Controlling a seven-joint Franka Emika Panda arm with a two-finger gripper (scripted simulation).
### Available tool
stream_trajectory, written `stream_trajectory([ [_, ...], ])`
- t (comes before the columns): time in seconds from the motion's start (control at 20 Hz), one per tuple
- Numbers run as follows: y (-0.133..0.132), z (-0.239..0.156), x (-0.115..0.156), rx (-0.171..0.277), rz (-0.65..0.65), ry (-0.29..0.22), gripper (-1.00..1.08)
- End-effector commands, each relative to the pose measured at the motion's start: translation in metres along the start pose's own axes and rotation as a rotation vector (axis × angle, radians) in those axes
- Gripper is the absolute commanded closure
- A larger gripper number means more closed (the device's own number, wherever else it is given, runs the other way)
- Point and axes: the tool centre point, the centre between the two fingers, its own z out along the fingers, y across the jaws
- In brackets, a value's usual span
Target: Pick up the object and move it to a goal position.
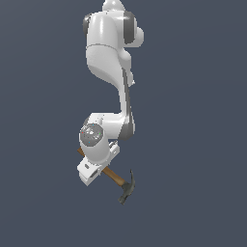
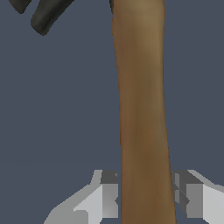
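Closest to the wrist camera we find the handle (image 2: 142,113), with the fingers (image 2: 107,194) pressed against both its sides. We judge the gripper (image 2: 144,197) closed on the hammer (image 1: 116,178). Going down in size: the arm (image 1: 108,62) hangs over a plain grey ground; below it the hammer slants toward the exterior view's right, its head (image 1: 127,188) lowest. Whether it is lifted clear we cannot tell; no shadow or surface edge shows. No goal marker is visible. For the carry, we advise slow, level travel, since the head's weight sits well off the grip and may twist the handle between the pads.
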Motion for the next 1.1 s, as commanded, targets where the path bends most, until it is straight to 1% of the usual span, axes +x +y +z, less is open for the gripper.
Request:
stream_trajectory([
  [0.0,0.0,0.0,-0.001,0.0,0.001,0.0,1.08],
  [0.3,-0.003,-0.009,0.001,0.0,0.001,0.0,1.08],
  [0.55,-0.011,-0.031,0.005,0.0,0.001,0.0,1.08],
  [0.8,-0.025,-0.067,0.013,0.0,0.0,-0.001,1.08],
  [1.05,-0.043,-0.12,0.024,0.001,0.0,-0.002,1.08],
])
